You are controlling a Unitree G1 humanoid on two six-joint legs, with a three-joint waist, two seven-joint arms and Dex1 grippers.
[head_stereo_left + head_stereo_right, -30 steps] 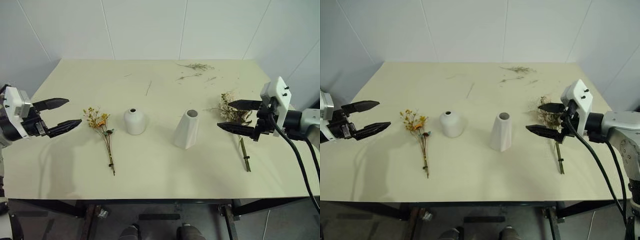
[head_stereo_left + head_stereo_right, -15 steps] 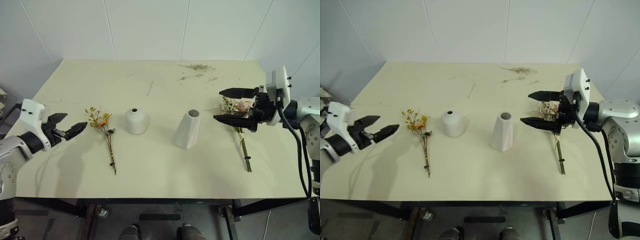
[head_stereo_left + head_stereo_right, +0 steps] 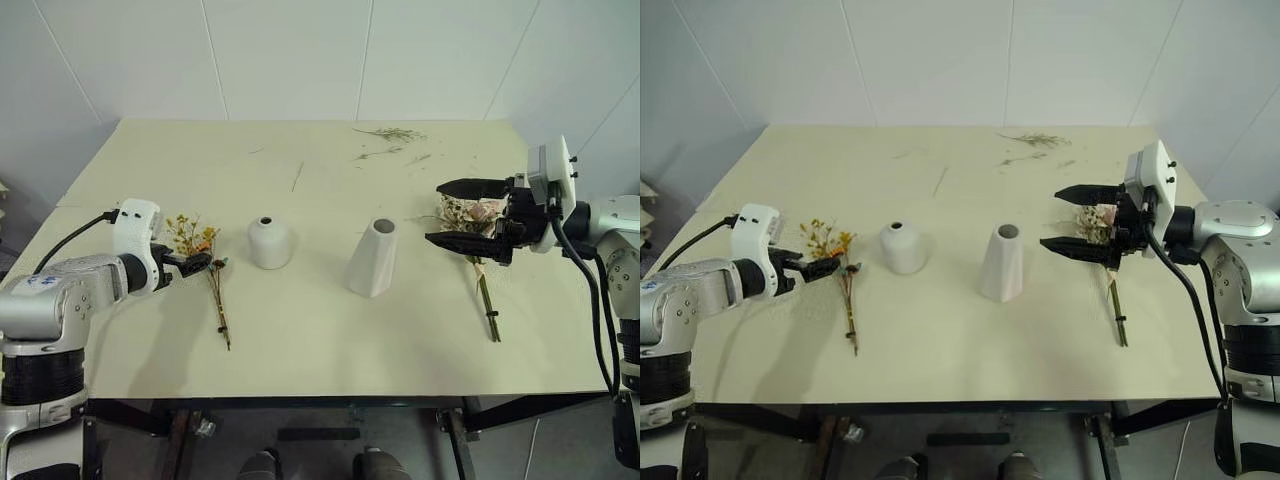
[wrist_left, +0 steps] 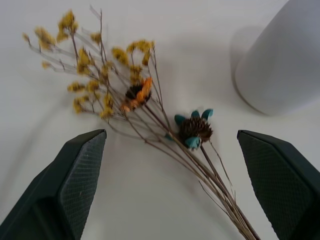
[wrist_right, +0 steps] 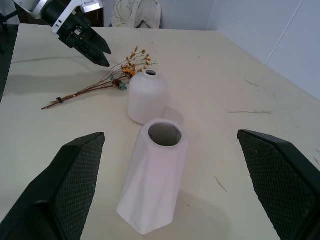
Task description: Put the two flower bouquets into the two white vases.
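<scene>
In the head views the left gripper (image 3: 195,263) sits low over the surface (image 3: 300,340), its jaws spread and pointed at the head of the yellow sprig bunch (image 3: 205,270), which lies flat between this gripper and the short round vase (image 3: 269,242). The right gripper (image 3: 1080,222) hangs above the fuller rose bunch (image 3: 1102,232), jaws spread wide and empty; the bunch's stem trails toward the near edge. The tall cone vase (image 3: 1001,262) stands between the two vases' outer neighbours, both vases empty.

In the left wrist view the sprig's stems run diagonally between the open jaws, blooms just ahead of them and the round vase beyond one finger. To grip well, I judge the jaws should settle lower down the bundled stems, not on the brittle blooms, and close across them.

In the right wrist view the cone vase stands between the spread jaws, its open top facing up, with the round vase, sprig and left gripper beyond.
</scene>
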